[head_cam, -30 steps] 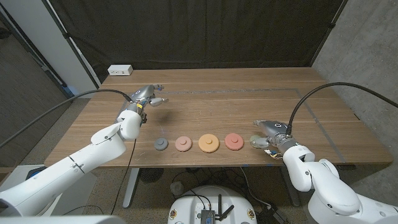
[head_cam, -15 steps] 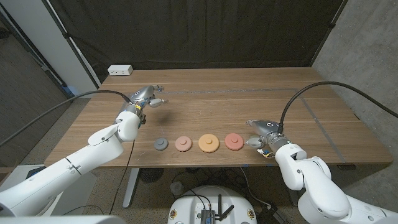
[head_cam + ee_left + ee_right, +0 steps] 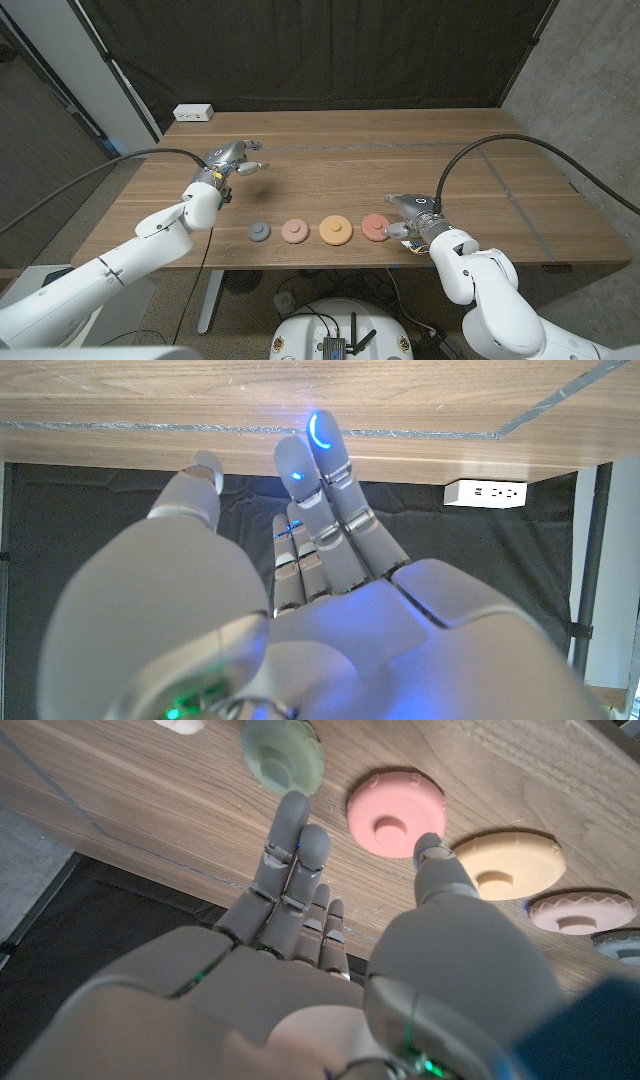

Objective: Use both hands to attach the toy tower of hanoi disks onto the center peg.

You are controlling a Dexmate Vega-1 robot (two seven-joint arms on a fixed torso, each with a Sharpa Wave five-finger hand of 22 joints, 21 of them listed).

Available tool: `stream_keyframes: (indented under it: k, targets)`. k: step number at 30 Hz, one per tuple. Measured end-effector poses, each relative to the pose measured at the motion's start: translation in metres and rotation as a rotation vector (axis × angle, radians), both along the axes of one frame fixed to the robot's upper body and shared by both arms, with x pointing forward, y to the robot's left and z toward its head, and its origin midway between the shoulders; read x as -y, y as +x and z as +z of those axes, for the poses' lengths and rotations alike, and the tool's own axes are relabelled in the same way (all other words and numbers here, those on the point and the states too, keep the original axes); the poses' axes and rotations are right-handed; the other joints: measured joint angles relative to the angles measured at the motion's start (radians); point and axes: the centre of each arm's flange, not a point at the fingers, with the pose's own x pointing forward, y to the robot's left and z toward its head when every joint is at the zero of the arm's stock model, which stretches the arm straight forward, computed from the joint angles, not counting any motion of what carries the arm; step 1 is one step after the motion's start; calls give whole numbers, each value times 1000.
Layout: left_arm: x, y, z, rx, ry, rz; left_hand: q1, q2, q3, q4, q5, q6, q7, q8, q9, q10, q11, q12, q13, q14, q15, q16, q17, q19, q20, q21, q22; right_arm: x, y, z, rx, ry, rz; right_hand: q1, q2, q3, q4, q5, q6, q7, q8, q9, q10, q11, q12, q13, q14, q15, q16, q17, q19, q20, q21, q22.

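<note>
Six toy disks lie in a row on the wooden table, near the edge closest to the robot. Taking the orange disk as landmark, the paler pink disk sits just to its left and the grey disk beyond that; the pink disk sits just to its right, and the green disk lies past the pink one, under the right hand in the head view. No peg can be made out in these frames. The right hand hovers by the pink and green disks with its fingers apart and nothing in them; in the right wrist view its thumb tip reaches toward the pink disk's rim, though contact cannot be told. The left hand is well behind the grey disk, away from the row, fingers spread and empty. The disks look like small, stiff, light pieces with scalloped rims and a raised solid knob at the center; they should neither bend nor break easily, but lying flat they offer little height, so the likely hold is a pinch across the notched rim, which should resist slipping.
</note>
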Motion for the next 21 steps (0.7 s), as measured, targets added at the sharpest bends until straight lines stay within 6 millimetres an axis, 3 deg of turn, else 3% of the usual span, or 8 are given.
stream_keyframes:
  k: [21]
  targets:
    - [-10,-2,-2,4,-6,-3,0,0,-7,-1,0,6,-6,0,0,9,-2,-8,5,0,0,4,-5,-4,4,12,-5,-22,10,6,-27,-19,1,0,0,-8,0,0,-18,10,0,0,-28,12,-1,0,0,0,0,-8,0,0,0,0]
